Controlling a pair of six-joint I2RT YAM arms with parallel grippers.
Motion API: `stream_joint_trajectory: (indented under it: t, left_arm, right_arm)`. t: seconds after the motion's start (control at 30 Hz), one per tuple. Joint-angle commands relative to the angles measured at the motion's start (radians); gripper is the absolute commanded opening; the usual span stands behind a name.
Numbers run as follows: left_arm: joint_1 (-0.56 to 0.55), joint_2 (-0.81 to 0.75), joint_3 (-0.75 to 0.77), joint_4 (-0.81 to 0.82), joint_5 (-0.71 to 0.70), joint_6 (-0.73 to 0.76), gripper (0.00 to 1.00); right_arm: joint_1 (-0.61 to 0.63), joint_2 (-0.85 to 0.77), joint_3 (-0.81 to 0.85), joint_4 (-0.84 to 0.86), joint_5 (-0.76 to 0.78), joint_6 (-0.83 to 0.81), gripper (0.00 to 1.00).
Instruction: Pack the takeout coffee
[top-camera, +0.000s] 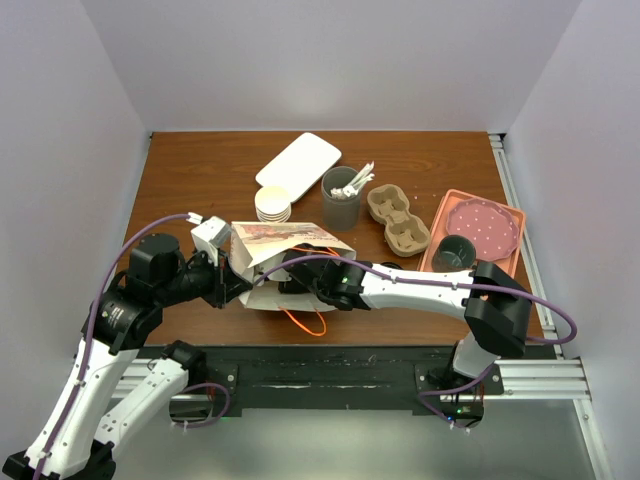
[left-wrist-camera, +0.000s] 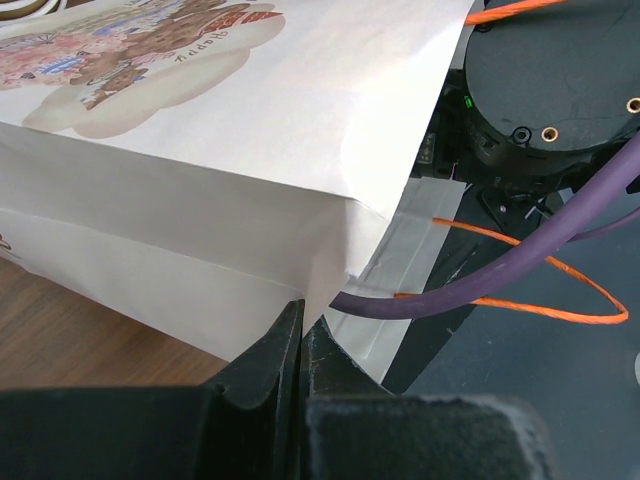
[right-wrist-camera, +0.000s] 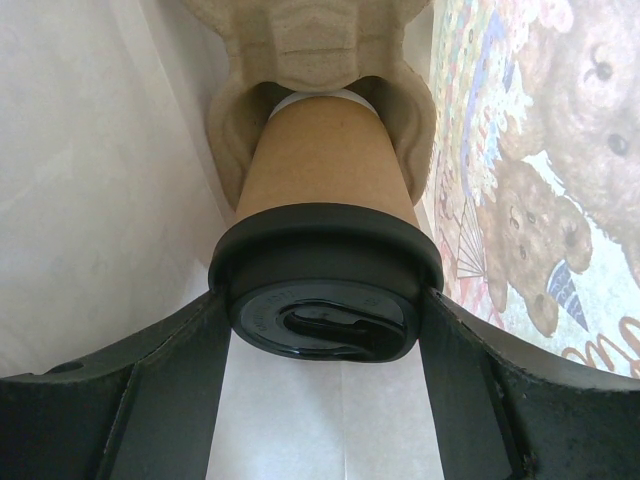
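The white paper bag (top-camera: 285, 245) with a teddy-bear print lies on its side near the table's front edge, its mouth facing the front. My left gripper (top-camera: 235, 285) is shut on the bag's folded edge (left-wrist-camera: 330, 270), with the jaws (left-wrist-camera: 300, 325) pressed together on the paper. My right gripper (right-wrist-camera: 322, 300) reaches inside the bag and is shut on the takeout coffee (right-wrist-camera: 325, 160). Its fingers (right-wrist-camera: 180, 370) press both sides of the black lid (right-wrist-camera: 325, 290). The cup's base sits in a pulp cup carrier (right-wrist-camera: 310, 40) deep in the bag. In the top view the cup is hidden by the bag.
Behind the bag stand a stack of lidless cream cups (top-camera: 272, 205), a white tray (top-camera: 298, 165), a dark grey cup of white utensils (top-camera: 340, 197) and a second pulp carrier (top-camera: 397, 220). A pink tray (top-camera: 505, 215) with a dark bowl (top-camera: 453, 252) sits right. Orange bag handles (top-camera: 305, 322) trail forward.
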Motion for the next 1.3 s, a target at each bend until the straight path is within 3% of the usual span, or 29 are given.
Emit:
stream_joint_trajectory:
  t: [0.0, 0.8, 1.0, 1.27]
  left_arm:
    - [-0.003, -0.005, 0.046, 0.014, 0.049, -0.062, 0.0]
    - [-0.005, 0.053, 0.107, 0.034, 0.079, -0.195, 0.01]
    - [-0.002, 0.074, 0.108, 0.013, 0.084, -0.214, 0.09]
    - [-0.003, 0.11, 0.133, -0.004, 0.098, -0.224, 0.27]
  right_arm:
    - [-0.028, -0.015, 0.002, 0.006, 0.029, 0.012, 0.69]
    - [-0.026, -0.12, 0.149, -0.398, -0.112, 0.119, 0.76]
    - [-0.028, -0.12, 0.175, -0.462, -0.158, 0.145, 0.76]
    - [-0.028, -0.084, 0.233, -0.542, -0.219, 0.16, 0.75]
